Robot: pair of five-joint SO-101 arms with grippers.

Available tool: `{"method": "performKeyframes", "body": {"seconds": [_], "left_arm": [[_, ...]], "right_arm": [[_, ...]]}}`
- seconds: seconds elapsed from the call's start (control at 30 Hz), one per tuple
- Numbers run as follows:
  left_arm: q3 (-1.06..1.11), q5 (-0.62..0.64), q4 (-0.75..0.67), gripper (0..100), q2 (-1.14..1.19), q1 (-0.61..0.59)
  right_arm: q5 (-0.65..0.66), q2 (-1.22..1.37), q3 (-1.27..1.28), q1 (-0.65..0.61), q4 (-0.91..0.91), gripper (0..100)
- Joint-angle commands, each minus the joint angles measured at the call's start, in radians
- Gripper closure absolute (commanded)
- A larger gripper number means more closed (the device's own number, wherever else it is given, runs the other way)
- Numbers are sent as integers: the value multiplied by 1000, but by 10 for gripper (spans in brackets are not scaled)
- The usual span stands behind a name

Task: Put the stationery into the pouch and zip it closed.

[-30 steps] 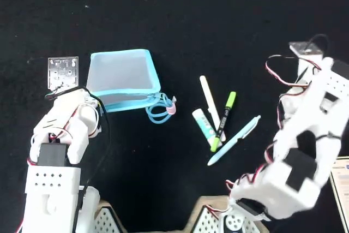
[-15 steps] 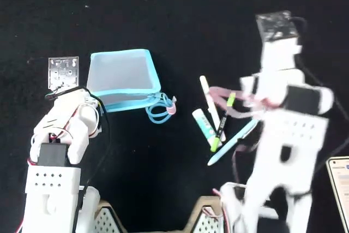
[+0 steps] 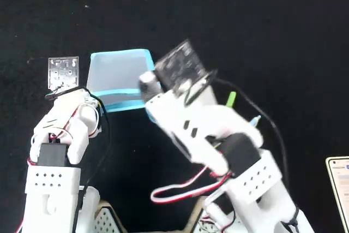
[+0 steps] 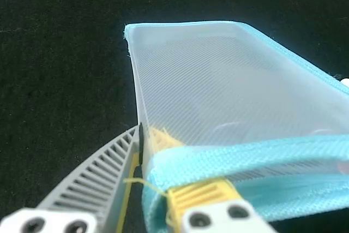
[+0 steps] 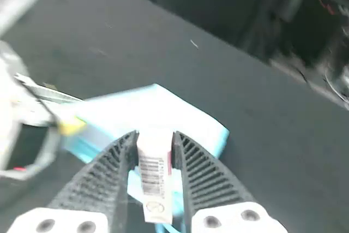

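Note:
The light blue mesh pouch (image 3: 117,75) lies flat at the left of the black table. My left gripper (image 3: 92,110) is shut on the pouch's near left corner; in the left wrist view its fingers (image 4: 143,140) pinch the blue zipper band of the pouch (image 4: 229,96). My right arm reaches across the middle, with its gripper (image 3: 147,83) over the pouch's right edge. In the right wrist view that gripper (image 5: 154,137) is shut on a white glue stick (image 5: 154,167) with a printed label, held above the pouch (image 5: 163,107). A green highlighter (image 3: 231,99) and a blue pen (image 3: 255,119) peek out past the right arm.
The small square left of the pouch is the camera board on the left arm's wrist. A phone with its screen lit sits at the table's right edge. The right arm covers the spot where the other stationery lay.
The right arm has swung from the right side up and then leftward across the stationery to the pouch, now holding the glue stick. The left arm and pouch have stayed put.

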Motion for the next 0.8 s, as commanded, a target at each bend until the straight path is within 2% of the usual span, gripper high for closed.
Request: {"method": "performKeyframes", "body": {"seconds": [0.0, 0.23, 0.57, 0.77], "left_arm": [[-5, 8, -9, 970, -9, 12], [-5, 8, -9, 970, -9, 8], [-5, 8, -9, 970, -9, 12], [-5, 8, -8, 970, -9, 12]], "right_arm": [[-6, -39, 62, -77, -164, 987], [-6, -45, 268, -92, -485, 987], [-5, -45, 470, -87, -744, 987], [-5, -39, 549, -72, -965, 987]]}}
